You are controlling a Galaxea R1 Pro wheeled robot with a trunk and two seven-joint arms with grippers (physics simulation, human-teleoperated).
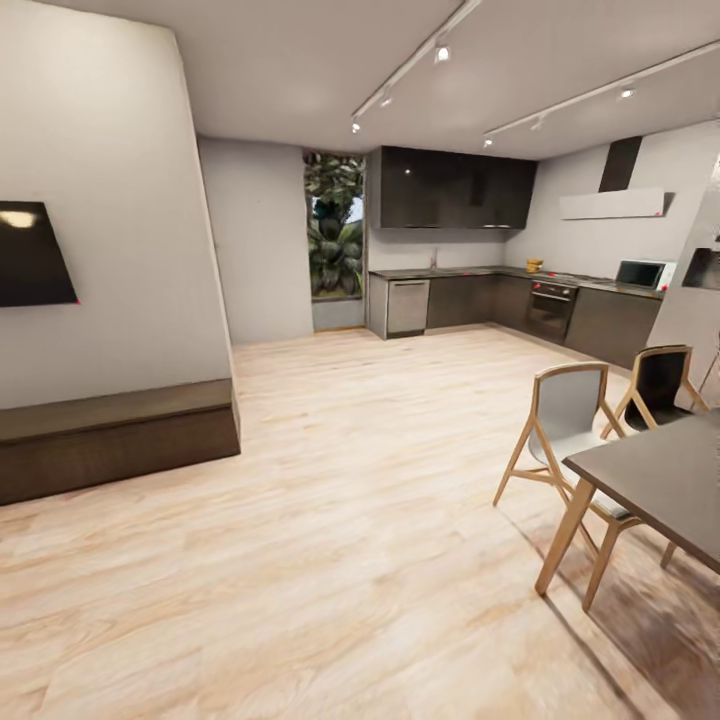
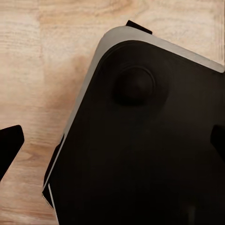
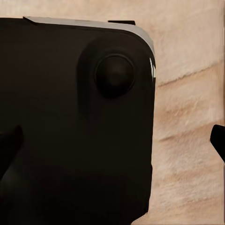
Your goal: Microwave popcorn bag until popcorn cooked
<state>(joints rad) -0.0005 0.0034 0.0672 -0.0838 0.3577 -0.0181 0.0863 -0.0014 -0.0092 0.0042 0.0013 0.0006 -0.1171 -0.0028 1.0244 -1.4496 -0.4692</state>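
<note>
A wide open-plan room with a pale wood-plank floor [image 1: 330,520] spreads ahead, and at its far end sits the kitchen: dark glossy wall cabinets [image 1: 455,188], a white slanted hood [image 1: 612,204] and the long L-shaped grey brushed-metal countertop [image 1: 470,272] running over dark cabinet fronts. On the right stretch of that worktop stands the small pale mint-blue microwave with its dark glass door [image 1: 642,273], door apparently shut. Just along from it is the built-in steel oven with a dark window [image 1: 551,306], and a small yellow-orange object [image 1: 534,265] rests on the counter behind it (too small to say whether that is the tan paper bag). The popcorn bag itself cannot be made out with any confidence at this range.

Nearer, a dark-topped dining table on pale wooden legs [image 1: 660,480] and two wooden chairs [image 1: 566,420] stand at the right, while a black wall-mounted screen [image 1: 30,255] hangs over a low dark bench [image 1: 115,435] at the left.

Each wrist view looks down on the robot's own dark, rounded-corner base [image 2: 140,140] above the floor. The left gripper [image 2: 115,140] and the right gripper [image 3: 115,140] each show dark fingertips at opposite edges of the picture, so both sets of jaws stand spread apart and hold nothing.

The task looks barely begun: the robot is well apart from the counter, and approaching, picking up, loading and heating all remain.
</note>
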